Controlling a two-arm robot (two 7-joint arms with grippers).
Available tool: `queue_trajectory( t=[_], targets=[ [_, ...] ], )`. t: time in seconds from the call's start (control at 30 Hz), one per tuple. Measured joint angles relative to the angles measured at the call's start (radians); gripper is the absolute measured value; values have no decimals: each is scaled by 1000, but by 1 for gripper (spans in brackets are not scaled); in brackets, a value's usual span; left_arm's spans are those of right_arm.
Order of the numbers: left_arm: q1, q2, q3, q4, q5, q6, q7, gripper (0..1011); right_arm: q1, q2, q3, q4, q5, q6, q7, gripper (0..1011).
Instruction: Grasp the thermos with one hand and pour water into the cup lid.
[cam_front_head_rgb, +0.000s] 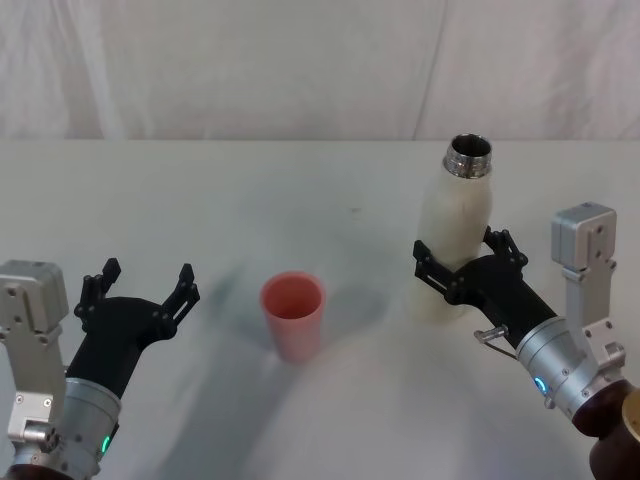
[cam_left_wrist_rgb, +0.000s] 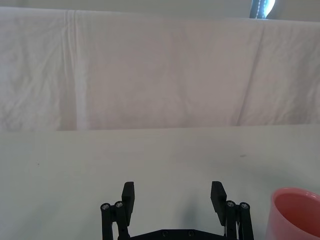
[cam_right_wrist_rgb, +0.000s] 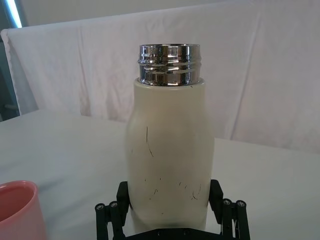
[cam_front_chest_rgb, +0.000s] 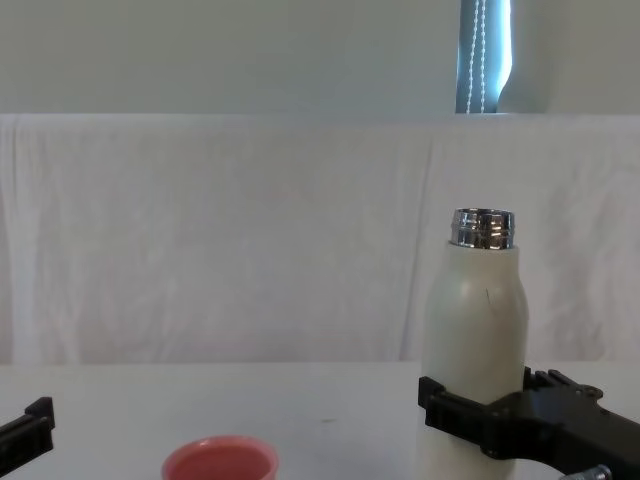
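Observation:
The thermos (cam_front_head_rgb: 456, 235) is a tall cream-white bottle with an open steel neck, standing upright on the table at the right. My right gripper (cam_front_head_rgb: 460, 262) is open around its lower body, one black finger on each side; the right wrist view shows the thermos (cam_right_wrist_rgb: 169, 155) between the fingers (cam_right_wrist_rgb: 123, 194). The cup lid (cam_front_head_rgb: 293, 313), a small salmon-pink cup, stands upright near the table's middle, left of the thermos and apart from it. It also shows as the cup lid (cam_front_chest_rgb: 220, 462) in the chest view. My left gripper (cam_front_head_rgb: 146, 280) hovers open at the near left, holding nothing.
A white cloth hangs as a backdrop behind the table. Bare tabletop lies between the cup lid and the thermos and along the far side.

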Motion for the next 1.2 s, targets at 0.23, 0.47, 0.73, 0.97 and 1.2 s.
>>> queue_trajectory(
  t=[0.23,0.47,0.73,0.97,1.2],
  targets=[
    [0,0,0,0,0,0,0,1001,-8,4,1,-10,1,0,0,1000],
    [0,0,0,0,0,0,0,1001,-18,9,1,-21,2,0,2,1000],
    [0,0,0,0,0,0,0,1001,-59,22,-2,-66,-1,-8,3,1000],
    [0,0,0,0,0,0,0,1001,-103,32,1,-108,-1,-19,2,1000],
    [0,0,0,0,0,0,0,1001,-139,38,9,-131,4,-30,3,1000]
  ],
)
